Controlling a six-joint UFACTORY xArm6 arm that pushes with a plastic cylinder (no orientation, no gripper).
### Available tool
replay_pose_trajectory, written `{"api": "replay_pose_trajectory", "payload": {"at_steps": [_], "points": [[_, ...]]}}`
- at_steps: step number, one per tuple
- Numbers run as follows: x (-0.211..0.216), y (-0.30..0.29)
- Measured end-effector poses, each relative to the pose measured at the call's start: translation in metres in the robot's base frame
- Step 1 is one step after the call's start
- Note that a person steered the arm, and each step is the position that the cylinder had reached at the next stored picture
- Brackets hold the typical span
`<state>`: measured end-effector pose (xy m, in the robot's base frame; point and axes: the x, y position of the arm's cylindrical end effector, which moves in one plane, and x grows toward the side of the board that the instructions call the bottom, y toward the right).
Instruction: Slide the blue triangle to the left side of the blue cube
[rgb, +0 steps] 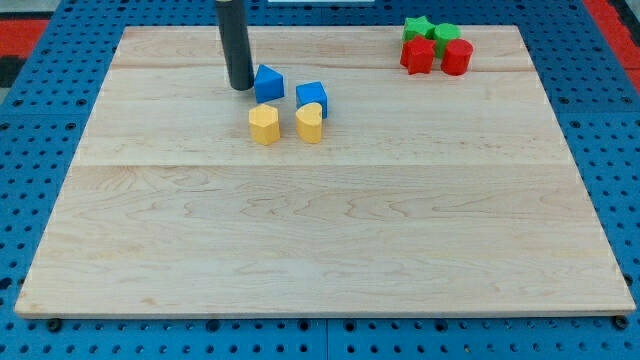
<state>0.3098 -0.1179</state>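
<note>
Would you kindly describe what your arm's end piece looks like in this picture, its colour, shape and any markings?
Only a straight, round rod shows, dark grey to black with a smooth matte surface, entering from the view's top. I see no cables, markings or sleeves on it. My tip is its blunt lower end, just to the view's left of the blue triangle block.

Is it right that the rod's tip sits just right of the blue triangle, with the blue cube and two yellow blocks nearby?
Not quite. The camera view shows my tip just left of the blue triangle, not right. The blue cube and two yellow blocks are nearby.
</note>
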Motion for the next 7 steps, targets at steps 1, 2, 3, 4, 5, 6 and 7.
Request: {"api": "replay_pose_trajectory", "payload": {"at_steps": [1, 2, 3, 4, 5, 6, 7], "points": [[-0.014, -0.023], [-0.036, -0.010], [-0.038, 0.020], [-0.023, 0.028], [-0.002, 0.039], [0.005, 0.043], [0.004, 0.043]]}}
